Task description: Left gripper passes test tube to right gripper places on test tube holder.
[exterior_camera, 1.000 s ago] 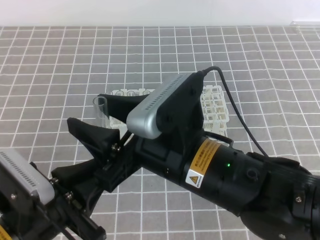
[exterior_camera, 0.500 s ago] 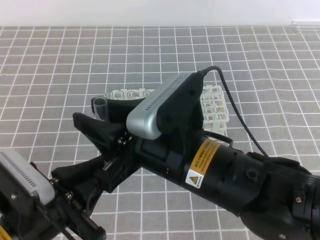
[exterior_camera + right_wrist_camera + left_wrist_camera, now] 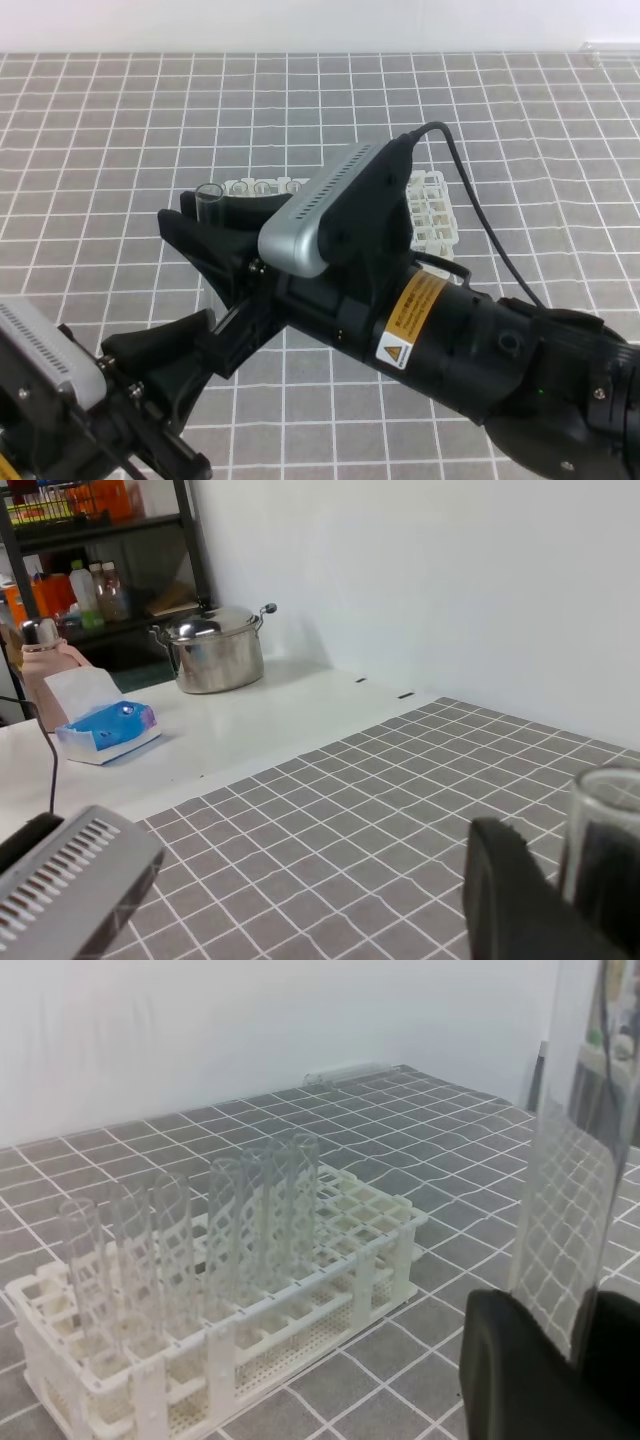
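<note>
- In the high view we see the right gripper (image 3: 205, 225) reaching from the lower right toward the middle of the grey tiled table (image 3: 120, 130), its two black fingers drawn in on the test tube (image 3: 209, 197).
- Only the tube's open rim and a short clear stretch show above those fingers; it stands roughly upright, just left of the test tube holder (image 3: 432, 215).
- The holder sits at mid-table beyond the gripper, largely hidden by the silver vented box (image 3: 325, 205) on the right wrist; the rims of several other tubes (image 3: 262, 186) show at its left end.
- The left gripper (image 3: 170, 365) comes up from the lower left, below the right one. From here we cannot tell how far its fingers stand apart, nor whether they touch the tube.
- In the left wrist view the test tube (image 3: 570, 1180) rises at the right edge, close to the lens, its lower end between the left gripper's two dark fingers (image 3: 520, 1370). Whether they press on the glass or merely flank it, we cannot tell.
- To the left in that view stands the white holder (image 3: 330, 1260) with six or so clear tubes (image 3: 260, 1220) upright in its cells.
- In the right wrist view the tube's rim (image 3: 605, 830) shows at the lower right, beside a black finger (image 3: 510, 890) of the right gripper that lies close against it.
- Far left in that view we see a steel pot (image 3: 215, 650), a blue box (image 3: 105, 725) and a shelf of bottles (image 3: 90, 540).
</note>
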`<action>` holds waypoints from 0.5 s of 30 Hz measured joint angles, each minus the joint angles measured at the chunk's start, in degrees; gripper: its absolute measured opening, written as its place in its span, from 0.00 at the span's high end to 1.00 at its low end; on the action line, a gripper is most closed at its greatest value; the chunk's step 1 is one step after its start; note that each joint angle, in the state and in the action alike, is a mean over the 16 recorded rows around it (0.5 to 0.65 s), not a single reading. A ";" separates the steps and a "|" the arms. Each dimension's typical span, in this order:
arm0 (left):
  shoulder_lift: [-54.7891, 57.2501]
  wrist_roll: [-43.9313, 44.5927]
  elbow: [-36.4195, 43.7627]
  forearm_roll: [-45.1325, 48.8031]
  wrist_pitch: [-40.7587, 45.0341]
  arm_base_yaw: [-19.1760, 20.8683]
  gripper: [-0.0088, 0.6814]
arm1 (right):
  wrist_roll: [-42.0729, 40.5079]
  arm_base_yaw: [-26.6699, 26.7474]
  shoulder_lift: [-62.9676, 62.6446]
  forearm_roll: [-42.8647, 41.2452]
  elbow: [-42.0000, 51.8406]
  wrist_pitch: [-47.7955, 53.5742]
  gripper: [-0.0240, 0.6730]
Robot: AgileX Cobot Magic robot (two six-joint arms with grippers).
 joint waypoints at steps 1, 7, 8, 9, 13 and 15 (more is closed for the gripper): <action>0.00 -0.20 0.00 -0.02 0.00 0.00 0.79 | 0.04 0.02 0.00 -0.04 0.00 0.01 0.83; -0.11 -1.35 0.00 -0.29 -0.02 0.02 0.63 | 0.28 0.09 0.00 -0.18 0.00 0.42 0.83; -0.16 -1.54 0.00 -0.35 0.07 0.02 0.61 | 0.31 0.07 0.00 -0.20 0.00 0.62 0.83; -0.29 -1.81 0.00 -0.42 0.26 0.01 0.58 | 0.35 0.03 0.00 -0.22 0.00 0.88 0.83; -2.38 -3.13 -0.01 0.13 1.48 0.05 0.57 | 0.43 -0.27 -0.08 -0.29 0.00 2.37 0.83; -4.48 -4.13 -0.02 0.80 2.79 0.06 0.61 | 0.28 -0.48 -0.17 -0.32 0.00 3.26 0.83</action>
